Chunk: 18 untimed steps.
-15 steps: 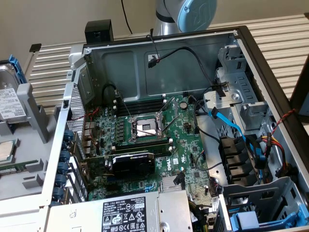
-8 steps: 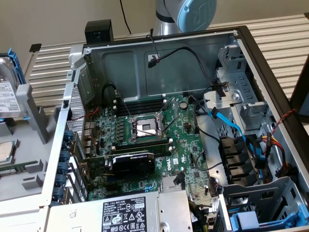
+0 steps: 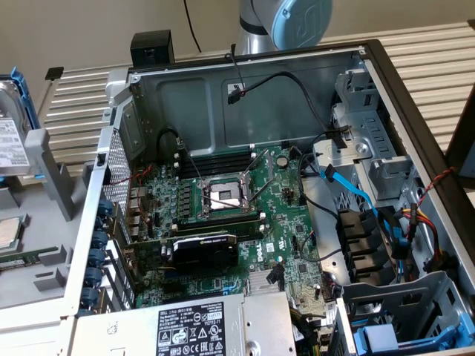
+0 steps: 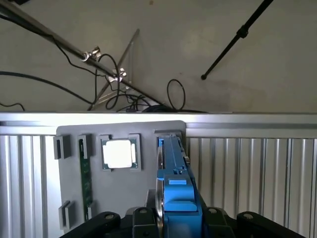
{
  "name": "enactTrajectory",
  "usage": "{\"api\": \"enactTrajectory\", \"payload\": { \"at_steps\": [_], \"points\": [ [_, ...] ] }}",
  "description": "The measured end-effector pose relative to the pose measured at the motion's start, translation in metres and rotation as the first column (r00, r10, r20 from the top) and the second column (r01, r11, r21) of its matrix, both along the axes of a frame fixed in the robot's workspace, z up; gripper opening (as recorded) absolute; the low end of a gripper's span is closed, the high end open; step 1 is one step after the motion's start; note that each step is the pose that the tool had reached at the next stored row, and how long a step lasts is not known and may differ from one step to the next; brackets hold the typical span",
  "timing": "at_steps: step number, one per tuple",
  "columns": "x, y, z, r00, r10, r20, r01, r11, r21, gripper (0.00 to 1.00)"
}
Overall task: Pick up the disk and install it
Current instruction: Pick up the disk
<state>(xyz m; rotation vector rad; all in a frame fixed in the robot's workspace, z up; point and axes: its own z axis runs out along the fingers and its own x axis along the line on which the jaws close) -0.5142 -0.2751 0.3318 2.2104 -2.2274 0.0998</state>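
Claw (image 4: 179,219) half-closed, clamped on disk (image 4: 172,163) held on edge above grey tray (image 4: 129,193); exterior view: open computer (image 3: 223,96) at disk's 3 o'clock.

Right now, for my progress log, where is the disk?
The disk is held on edge in the claw at the exterior view's far left, above the grey holder outside the open computer case; in the wrist view the processor chip sits beside it.
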Motion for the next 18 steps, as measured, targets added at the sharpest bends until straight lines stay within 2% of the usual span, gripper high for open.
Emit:
{"api": "enactTrajectory", "payload": {
  "at_steps": [5, 9, 15, 18],
  "points": [
    [0.0, 0.0013, 0.0125, 1.0, 0.0, 0.008, 0.0, 1.0, -0.0092, 0.37],
    [0.0, 0.0021, 0.0221, 0.9999, 0.0, 0.0163, 0.0, 0.9999, -0.0142, 0.37],
    [0.0, 0.0032, 0.0366, 0.9994, 0.0, 0.0353, 0.0, 0.9999, -0.0162, 0.37],
    [0.001, 0.0034, 0.0448, 0.9991, 0.0, 0.0421, 0.0, 0.9999, -0.0162, 0.37]
  ]
}}
